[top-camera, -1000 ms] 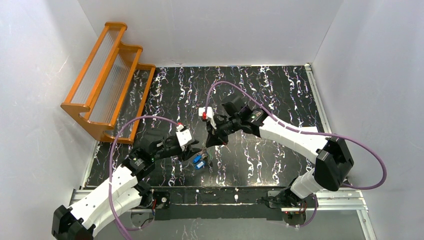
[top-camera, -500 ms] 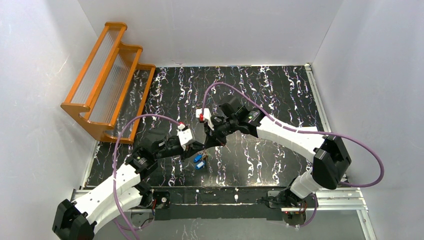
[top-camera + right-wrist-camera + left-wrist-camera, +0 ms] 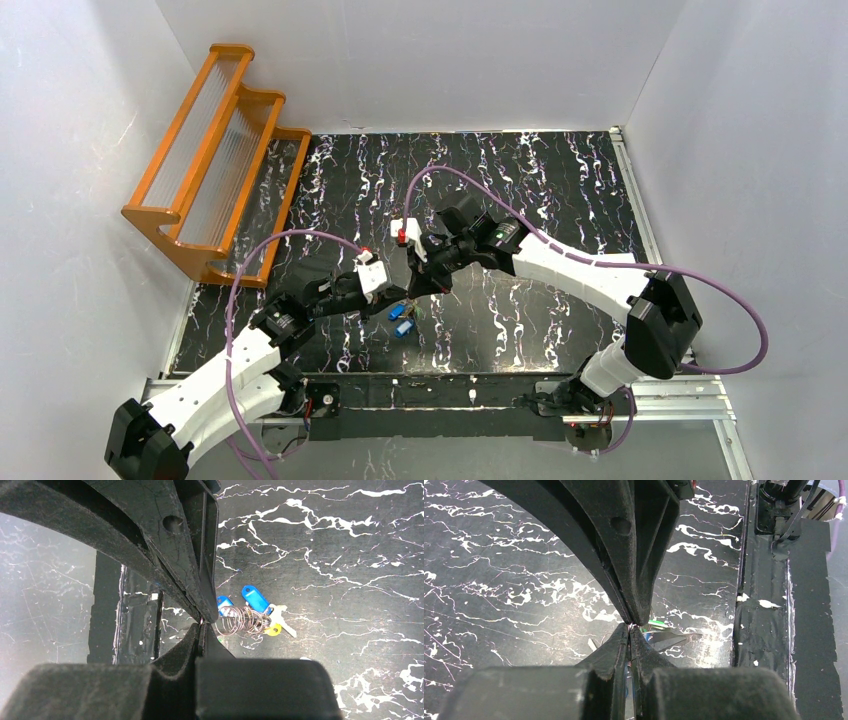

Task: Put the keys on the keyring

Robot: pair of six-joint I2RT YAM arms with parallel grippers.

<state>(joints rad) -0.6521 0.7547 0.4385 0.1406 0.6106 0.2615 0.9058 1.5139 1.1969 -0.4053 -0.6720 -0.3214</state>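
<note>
The right gripper (image 3: 200,626) and left gripper (image 3: 630,628) are meeting tip to tip, each pinching the thin wire of the keyring (image 3: 242,620) with jaws fully closed. The keys (image 3: 256,598) are bunching on it, well above the surface (image 3: 550,180).

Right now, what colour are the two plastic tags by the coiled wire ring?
Both plastic tags are blue, clearest in the right wrist view.
</note>
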